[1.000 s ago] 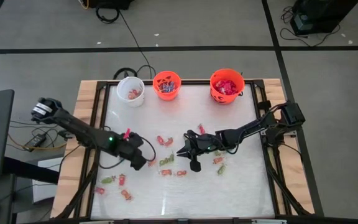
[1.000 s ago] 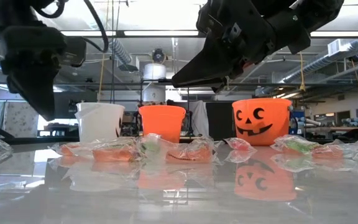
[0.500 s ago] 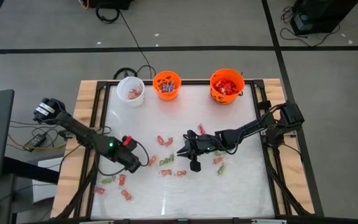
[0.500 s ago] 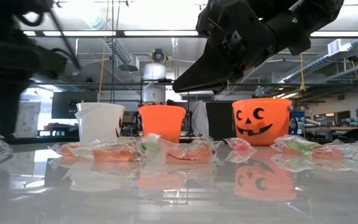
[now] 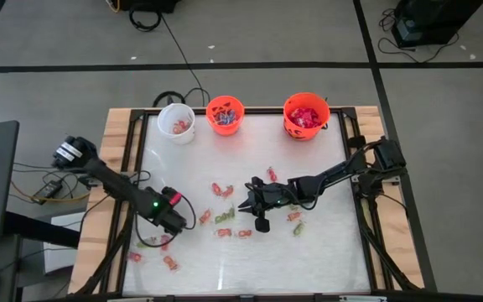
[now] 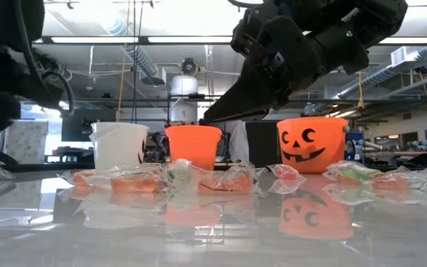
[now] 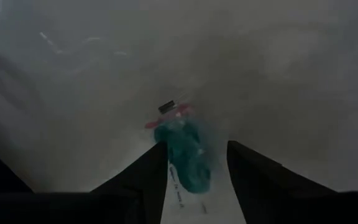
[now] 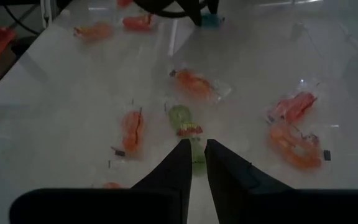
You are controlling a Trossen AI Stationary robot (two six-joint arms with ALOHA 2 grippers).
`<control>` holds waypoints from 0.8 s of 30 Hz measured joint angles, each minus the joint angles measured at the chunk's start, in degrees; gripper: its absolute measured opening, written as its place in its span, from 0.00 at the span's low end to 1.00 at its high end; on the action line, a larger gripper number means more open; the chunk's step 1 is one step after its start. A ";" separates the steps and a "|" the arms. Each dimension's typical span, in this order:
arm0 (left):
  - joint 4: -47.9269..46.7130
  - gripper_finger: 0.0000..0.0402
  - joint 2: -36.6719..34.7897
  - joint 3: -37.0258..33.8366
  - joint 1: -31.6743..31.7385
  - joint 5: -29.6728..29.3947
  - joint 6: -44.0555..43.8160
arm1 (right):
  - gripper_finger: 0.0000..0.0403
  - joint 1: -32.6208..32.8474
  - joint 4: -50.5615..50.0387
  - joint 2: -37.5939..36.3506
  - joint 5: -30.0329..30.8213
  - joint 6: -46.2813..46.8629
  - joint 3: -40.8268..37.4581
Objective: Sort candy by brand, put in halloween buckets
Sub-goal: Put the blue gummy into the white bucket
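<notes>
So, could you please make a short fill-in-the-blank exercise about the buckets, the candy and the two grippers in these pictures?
1. The bucket at the left end of the row is ____ in colour.
2. The larger orange bucket has a black ____ face.
3. Between the fingers of the left gripper lies a ____ candy.
4. The right gripper hangs over a candy whose colour is ____.

Missing words: white; jack-o'-lantern; green; green
</notes>
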 joint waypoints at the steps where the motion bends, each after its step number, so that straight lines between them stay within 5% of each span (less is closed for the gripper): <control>1: -0.10 0.43 0.63 0.00 0.00 0.01 0.19 | 0.15 0.00 0.03 0.00 -0.01 -0.01 0.00; 7: -0.15 0.34 2.71 0.31 0.07 -1.04 2.85 | 0.15 0.00 0.59 0.00 -0.02 0.14 0.00; 15: -4.19 0.12 -2.88 0.02 4.59 -7.60 6.43 | 0.15 -0.11 1.77 0.00 -0.02 0.19 0.00; 24: -9.63 0.09 -15.99 0.28 21.76 -15.41 25.53 | 0.15 -0.11 2.32 0.00 -0.02 1.71 0.00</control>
